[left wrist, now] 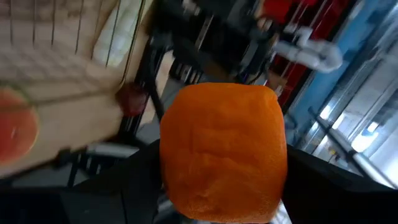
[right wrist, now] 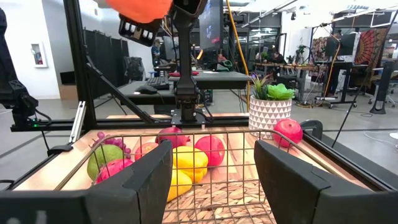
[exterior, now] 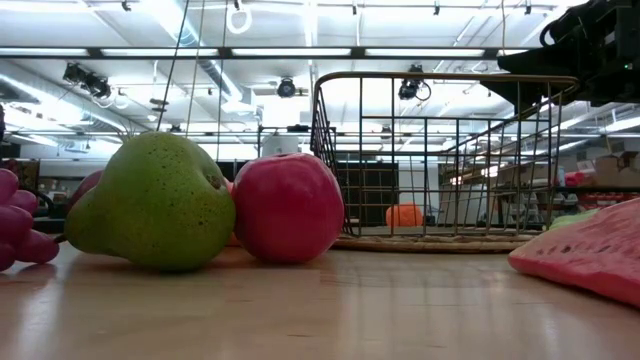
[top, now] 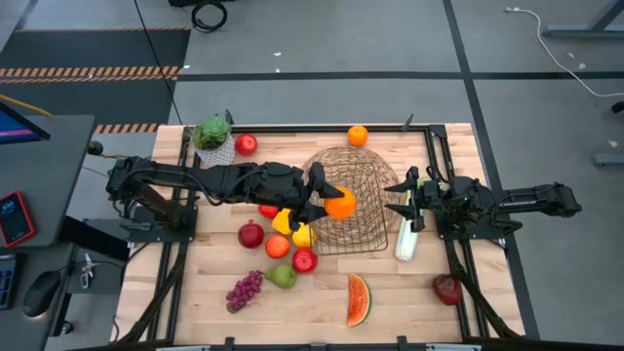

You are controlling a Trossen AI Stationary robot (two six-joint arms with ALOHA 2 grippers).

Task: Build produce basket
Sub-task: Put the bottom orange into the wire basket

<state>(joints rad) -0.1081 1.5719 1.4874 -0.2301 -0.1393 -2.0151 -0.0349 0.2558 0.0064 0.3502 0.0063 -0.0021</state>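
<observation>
Grasping round, dimpled orange above wire-mesh basket rim: left gripper; right gripper partly open, empty beside basket's edge.

Robotics lab: desks, monitors, ceiling strip lights.

L gripper held an orange over the basket's left rim. R gripper sat at the basket's right edge, fingers partly open, celery just below it. Apples, yellow pieces, pear, grapes, watermelon lay on the tabletop w/ a potted plant at the back-left.
</observation>
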